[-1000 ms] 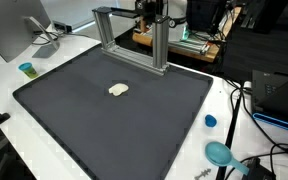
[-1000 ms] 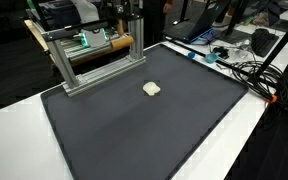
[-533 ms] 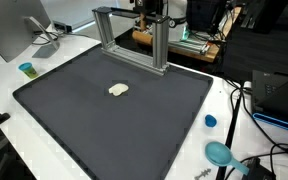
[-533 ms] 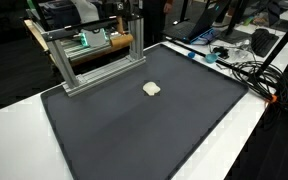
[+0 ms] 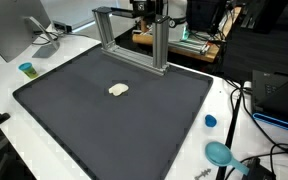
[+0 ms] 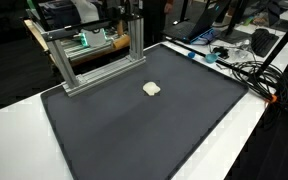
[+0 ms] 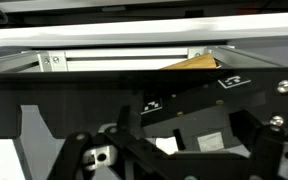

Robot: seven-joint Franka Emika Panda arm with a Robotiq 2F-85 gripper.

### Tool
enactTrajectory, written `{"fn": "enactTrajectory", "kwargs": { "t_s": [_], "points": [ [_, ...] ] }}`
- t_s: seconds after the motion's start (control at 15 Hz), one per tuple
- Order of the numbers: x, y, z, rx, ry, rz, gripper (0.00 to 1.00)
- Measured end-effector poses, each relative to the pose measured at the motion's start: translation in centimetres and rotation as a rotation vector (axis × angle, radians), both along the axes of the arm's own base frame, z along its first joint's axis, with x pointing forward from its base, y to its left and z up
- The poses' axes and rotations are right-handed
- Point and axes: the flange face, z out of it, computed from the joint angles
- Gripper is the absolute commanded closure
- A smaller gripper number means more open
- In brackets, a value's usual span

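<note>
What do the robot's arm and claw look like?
In the wrist view the claw is black, built of angular hinged links, with a bright metal fastener on one link. In an exterior view only a dark stretch of the arm shows at the top edge, too small for markings or cables to be made out.

The aluminium frame (image 5: 161, 45) stands upright at the far edge of the dark mat (image 5: 104, 130), 2 posts joined by 1 top rail (a level silver bar (image 7: 124, 60) crosses the wrist view). A small cream lump (image 5: 118, 89) lies flat on the mat, well apart from the frame.
</note>
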Motion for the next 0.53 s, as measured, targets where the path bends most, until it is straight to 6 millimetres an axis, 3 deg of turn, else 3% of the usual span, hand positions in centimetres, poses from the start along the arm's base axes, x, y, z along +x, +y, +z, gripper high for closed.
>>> {"fn": "enactTrajectory", "kwargs": {
  "t_s": [0.53],
  "points": [
    [0.06,-0.07,0.88,0.140,0.025,-0.022,0.00]
  ]
}}
